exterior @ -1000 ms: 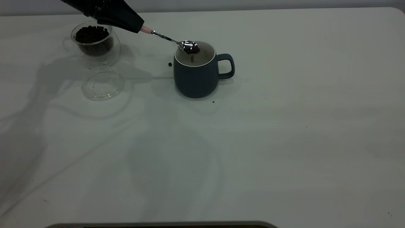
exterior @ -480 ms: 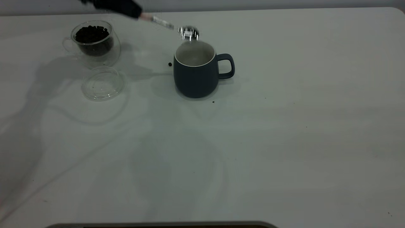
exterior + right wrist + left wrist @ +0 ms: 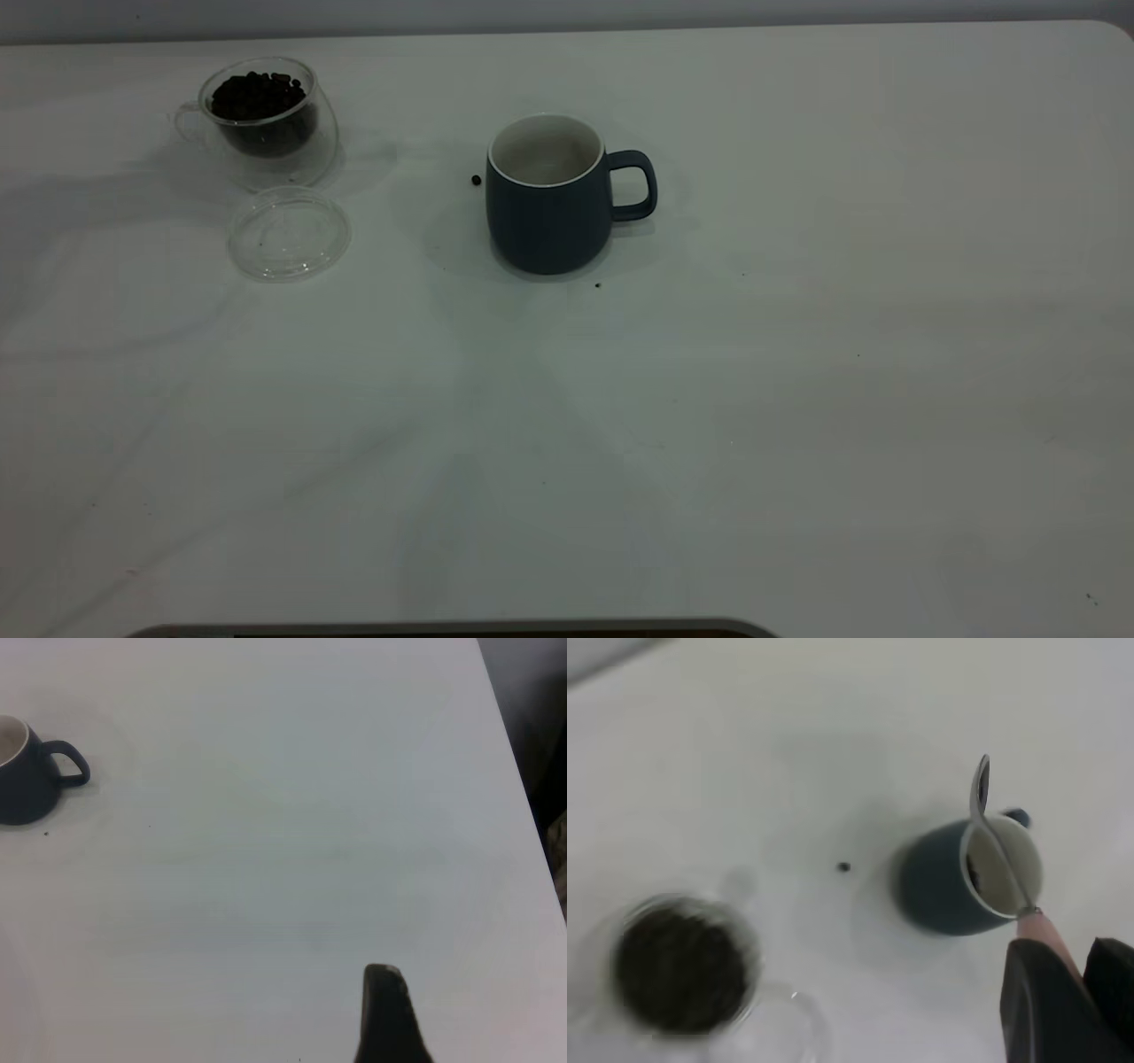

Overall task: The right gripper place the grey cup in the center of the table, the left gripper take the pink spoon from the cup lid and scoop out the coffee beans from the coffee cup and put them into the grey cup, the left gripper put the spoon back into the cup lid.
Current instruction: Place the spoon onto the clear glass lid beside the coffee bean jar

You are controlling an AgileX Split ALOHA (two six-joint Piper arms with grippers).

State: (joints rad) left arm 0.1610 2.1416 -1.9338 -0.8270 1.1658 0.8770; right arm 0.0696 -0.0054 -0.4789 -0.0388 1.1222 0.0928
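We hold the pink spoon (image 3: 990, 837) clamped in our left hand (image 3: 1063, 992), above the grey cup (image 3: 549, 195) upper centre on the worktop (image 3: 797, 399); our right hand's (image 3: 390, 1019) grip we cannot tell.

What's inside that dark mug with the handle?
The grey cup shows a pale inner wall with a few dark coffee beans low down. The spoon above it hides part of the inside.
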